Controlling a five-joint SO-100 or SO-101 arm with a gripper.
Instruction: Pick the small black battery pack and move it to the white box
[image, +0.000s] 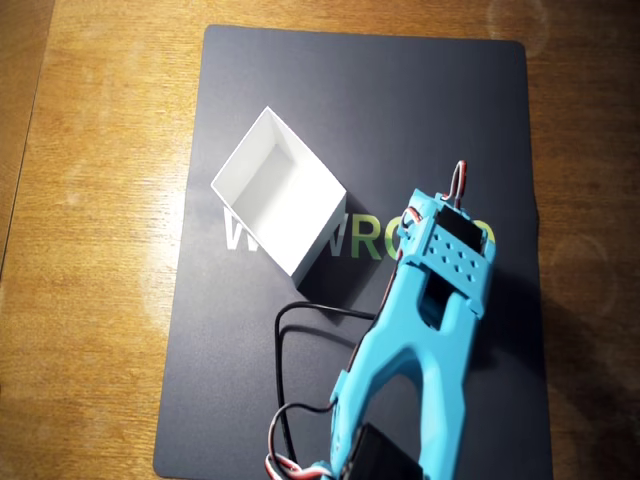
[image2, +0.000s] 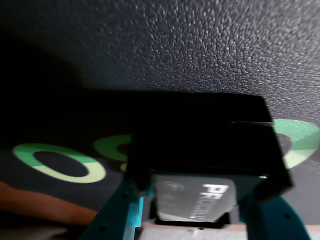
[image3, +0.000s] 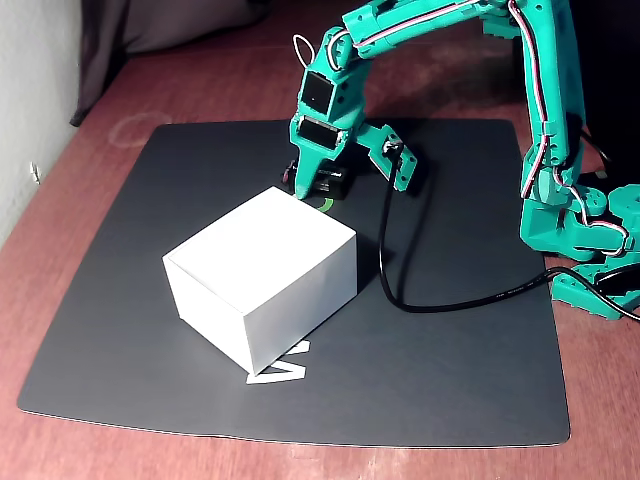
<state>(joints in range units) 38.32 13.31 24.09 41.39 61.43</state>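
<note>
In the wrist view the small black battery pack (image2: 192, 200), its grey face lettered "PROCELL", sits between my teal fingers (image2: 122, 207), which are still closing on it. In the fixed view my gripper (image3: 312, 185) is down at the mat, closing on the battery pack (image3: 331, 184) just behind the white box (image3: 265, 270). In the overhead view the white box (image: 275, 185) lies open-topped and tilted to the left of my blue arm (image: 430, 300). The arm hides the battery there.
A dark mat (image3: 450, 380) with pale lettering covers the wooden table. A black cable (image3: 400, 290) loops across the mat from the wrist toward the arm's base (image3: 590, 250) at the right. Bare wood (image: 90, 250) surrounds the mat.
</note>
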